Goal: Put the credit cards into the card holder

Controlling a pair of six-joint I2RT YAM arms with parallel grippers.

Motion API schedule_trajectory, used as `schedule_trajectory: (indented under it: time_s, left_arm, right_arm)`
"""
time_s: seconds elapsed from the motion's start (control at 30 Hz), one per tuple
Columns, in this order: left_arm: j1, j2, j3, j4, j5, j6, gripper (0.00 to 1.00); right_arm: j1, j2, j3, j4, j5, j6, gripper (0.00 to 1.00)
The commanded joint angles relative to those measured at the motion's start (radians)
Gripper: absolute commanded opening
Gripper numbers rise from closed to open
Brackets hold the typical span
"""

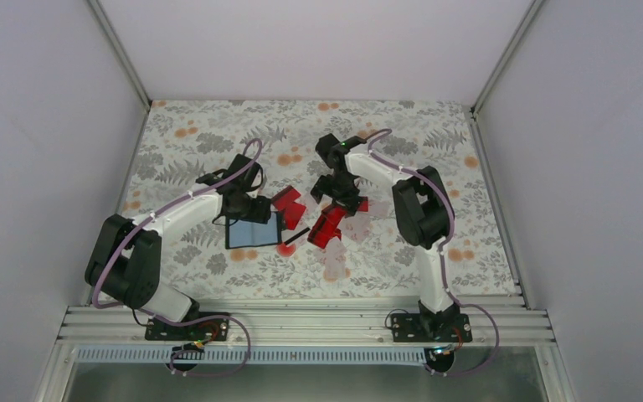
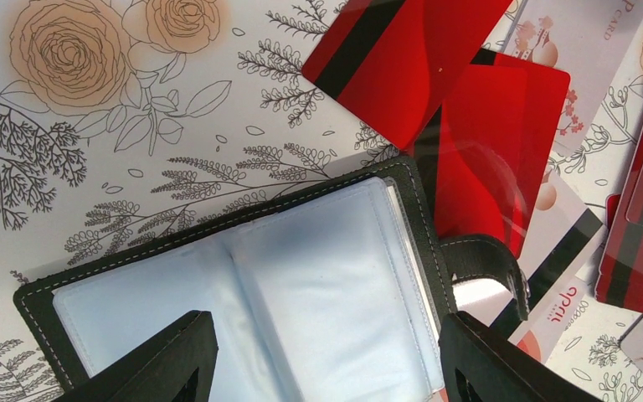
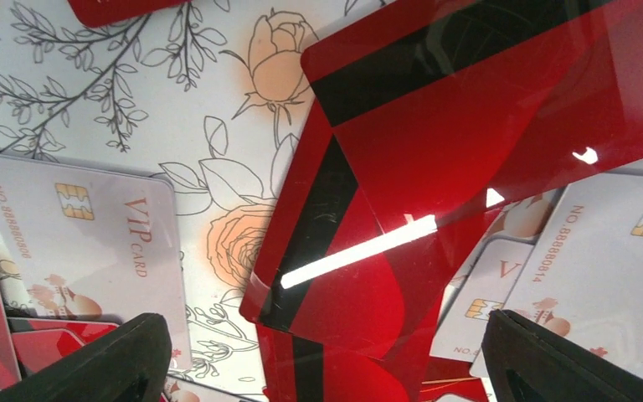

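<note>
The card holder (image 1: 253, 232) lies open on the floral tablecloth, with a black stitched border and a shiny grey-blue sleeve. In the left wrist view the holder (image 2: 301, 285) fills the lower middle, its strap at the right. My left gripper (image 1: 254, 213) is open and empty just above it, fingers (image 2: 172, 360) astride the sleeve. Red credit cards (image 1: 287, 201) lie right of the holder, and more (image 1: 328, 224) lie under my right gripper (image 1: 340, 199). That gripper is open and empty over overlapping red cards with black stripes (image 3: 469, 109), fingers (image 3: 92, 360) wide apart.
White VIP cards (image 3: 92, 234) with gold chips lie among the red ones, and more show on the right (image 3: 603, 260). A small red round spot (image 1: 285, 248) sits by the holder's right corner. White walls and a metal frame enclose the table.
</note>
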Motion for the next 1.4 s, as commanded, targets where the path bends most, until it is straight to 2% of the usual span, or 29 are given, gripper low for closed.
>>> schedule_trajectory:
  time_s: [0.0, 0.2, 0.57, 0.77, 1.03, 1.2, 1.37]
  left_arm:
    - [-0.001, -0.026, 0.012, -0.011, -0.001, -0.006, 0.68]
    - [-0.001, -0.023, 0.004, -0.007, 0.0, -0.002, 0.67]
    - [-0.001, -0.013, -0.001, 0.004, 0.003, 0.002, 0.67]
    - [-0.001, -0.013, -0.012, 0.011, 0.006, -0.004, 0.67]
    - [-0.001, -0.016, -0.008, 0.005, -0.005, -0.002, 0.67]
    - [-0.001, -0.018, -0.005, 0.004, -0.008, -0.001, 0.67]
    - [-0.001, -0.018, 0.0, 0.002, -0.006, -0.004, 0.67]
  right_arm:
    - [-0.002, 0.034, 0.03, 0.007, 0.002, 0.053, 0.93]
    - [-0.007, 0.06, 0.037, -0.011, 0.008, 0.065, 0.91]
    - [-0.013, 0.125, 0.09, -0.086, 0.073, 0.072, 0.8]
    - [-0.012, 0.172, 0.118, -0.091, 0.092, 0.052, 0.72]
    - [-0.005, 0.172, 0.103, -0.026, 0.074, 0.007, 0.53]
    - [0.028, 0.192, 0.182, -0.05, 0.093, -0.077, 0.53]
    - [0.054, 0.167, 0.188, -0.024, 0.074, -0.182, 0.53]
